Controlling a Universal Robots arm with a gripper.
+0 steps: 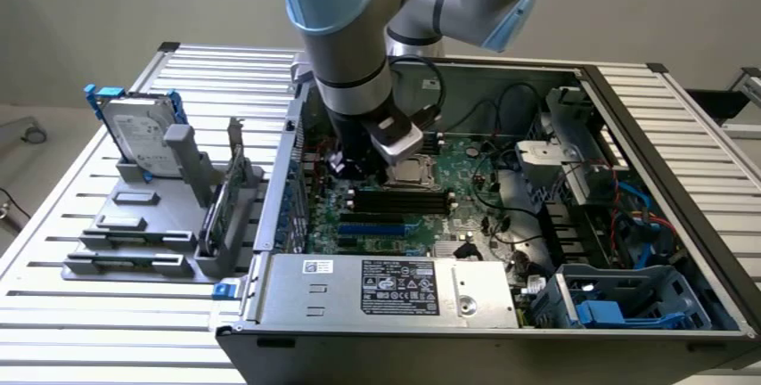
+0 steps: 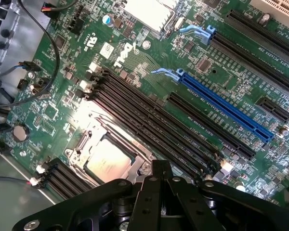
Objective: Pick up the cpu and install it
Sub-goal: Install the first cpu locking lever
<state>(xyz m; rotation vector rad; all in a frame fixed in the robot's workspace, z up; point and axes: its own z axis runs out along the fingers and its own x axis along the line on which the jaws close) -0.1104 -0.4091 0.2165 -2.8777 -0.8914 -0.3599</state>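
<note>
We see the UR arm reaching down into the open PC chassis (image 1: 666,225), w/ the gripper (image 1: 356,164) hanging low over the green motherboard (image 1: 476,211), just beside the CPU socket (image 1: 413,171) on the exterior view's left of it. In the wrist view the gripper (image 2: 162,192) shows as black linkage w/ the fingers (image 2: 162,173) drawn together to a narrow tip; we read them as fully closed, and we see nothing between them. The cpu (image 2: 108,158) sits flat inside the socket frame (image 2: 82,144), silvery top facing up, metal frame around all visible sides; it lies just beside the fingertips, and we cannot tell whether they touch it. Ref. the socket: black RAM slots (image 2: 149,122) run alongside it on the side toward the blue PCIe slot (image 2: 226,108), w/ a further black slot between them and the blue one. A second short bank of black slots (image 2: 62,180) flanks the opposite side of the socket. A finned heatsink (image 2: 147,12) lies farther along the board, past the Dell logo (image 2: 123,55). In the exterior view, the PSU (image 1: 393,289) sits at the chassis' near edge, well apart from the socket. Outside the case, on the slatted table (image 1: 71,225), a grey fixture (image 1: 143,225) holds a hard drive in blue bracket (image 1: 137,131) upright.
</note>
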